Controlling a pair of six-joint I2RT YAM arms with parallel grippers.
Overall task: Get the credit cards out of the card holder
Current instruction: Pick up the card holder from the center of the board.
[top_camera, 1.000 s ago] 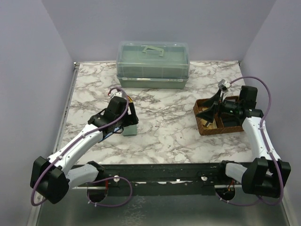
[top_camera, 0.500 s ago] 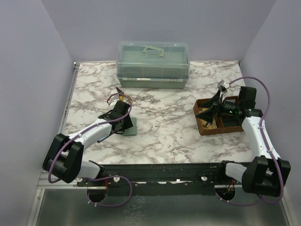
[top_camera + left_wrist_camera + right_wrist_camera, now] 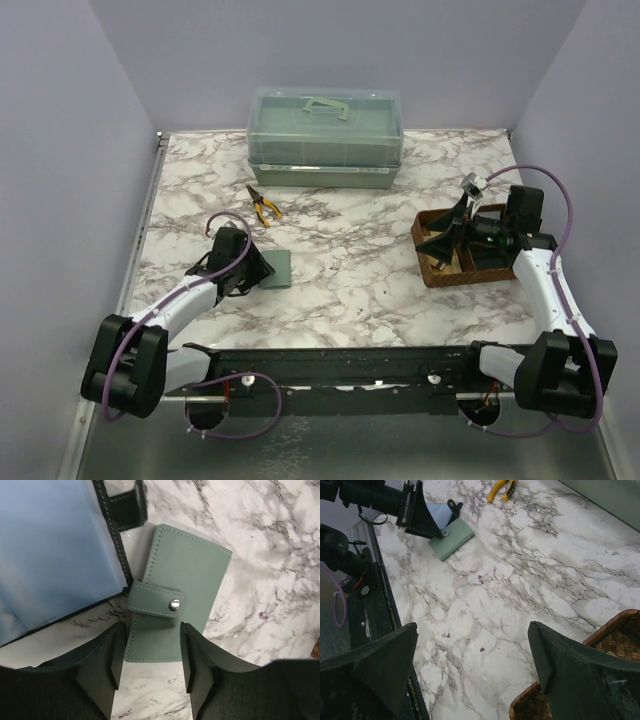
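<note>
Marble-patterned white tabletop point(image 3: 380, 290) carries the small grey-green soft card holder point(image 3: 192, 565), lying flat and closed with its strap snapped down, just beside a black-framed blue panel point(image 3: 50, 545). At the holder's near end is the left gripper point(image 3: 151, 630) — jaws apart, one finger at each side of that end. Well to the holder's right, the right gripper point(image 3: 472, 627) hangs over a brown woven basket point(image 3: 470, 270) — jaws spread wide.

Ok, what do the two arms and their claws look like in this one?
The left arm and right arm have white link shells, bulky black joints and a purple cable looping along each. The left claw and right claw have matte black, wedge-shaped fingers.
</note>
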